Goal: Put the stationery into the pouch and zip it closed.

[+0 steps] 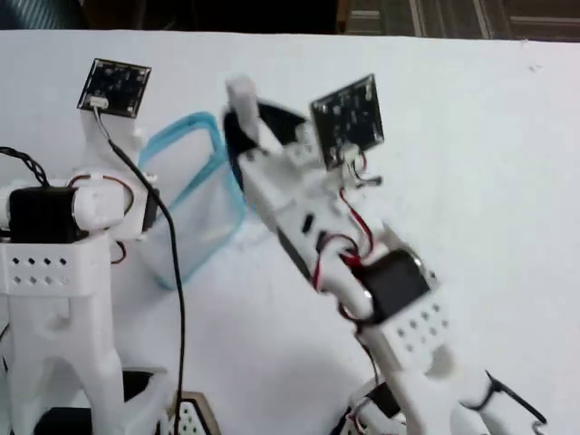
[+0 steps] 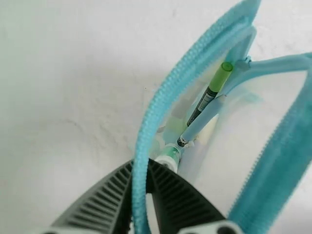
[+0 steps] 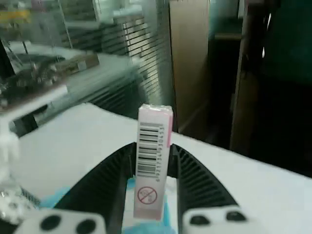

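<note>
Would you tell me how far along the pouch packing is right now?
Done: a green pen lies inside the pouch. In hand: the left gripper pinches the pouch's zip edge, while the right gripper holds a small box up. Left: drop the box in and zip the open pouch shut.

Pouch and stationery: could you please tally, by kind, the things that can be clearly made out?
Pouch: 1
Pen: 2
Eraser: 1
Total: 4. Other items inside the pouch are too hidden to count.
</note>
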